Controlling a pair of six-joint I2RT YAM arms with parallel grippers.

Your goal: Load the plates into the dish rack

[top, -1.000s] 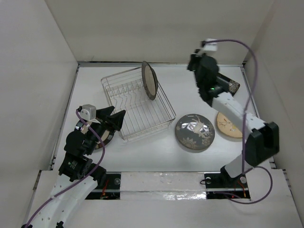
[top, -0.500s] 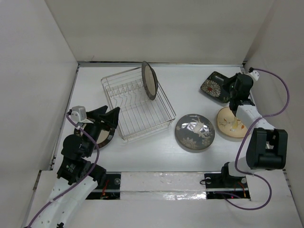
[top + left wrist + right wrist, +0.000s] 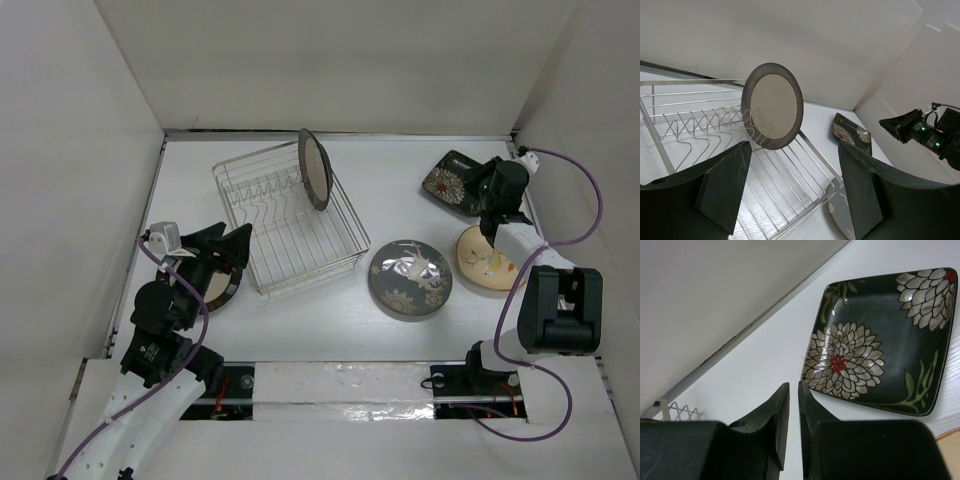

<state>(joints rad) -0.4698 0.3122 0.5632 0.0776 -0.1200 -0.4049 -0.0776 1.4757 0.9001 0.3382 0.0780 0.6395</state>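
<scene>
**Hovering closed by the square plate, one plate racked**

The right claw (image 3: 793, 388) is all but closed on nothing, its tips beside the dark square plate (image 3: 875, 345), which lies flat at the far right of the surface (image 3: 340, 320). I judge it must spread before taking a rim. The left claw (image 3: 794, 150) gapes empty toward the dish rack (image 3: 690, 82), whose prongs hold the dark-rimmed plate (image 3: 773, 106) upright. Only the right wrist view reveals that slim finger gap. The top view shows the grey floral plate (image 3: 411, 278), tan plate (image 3: 475, 272) and striped-rim plate (image 3: 220, 292) lying flat.

Plate (image 3: 216, 290) half under left hand (image 3: 228, 238)
</scene>
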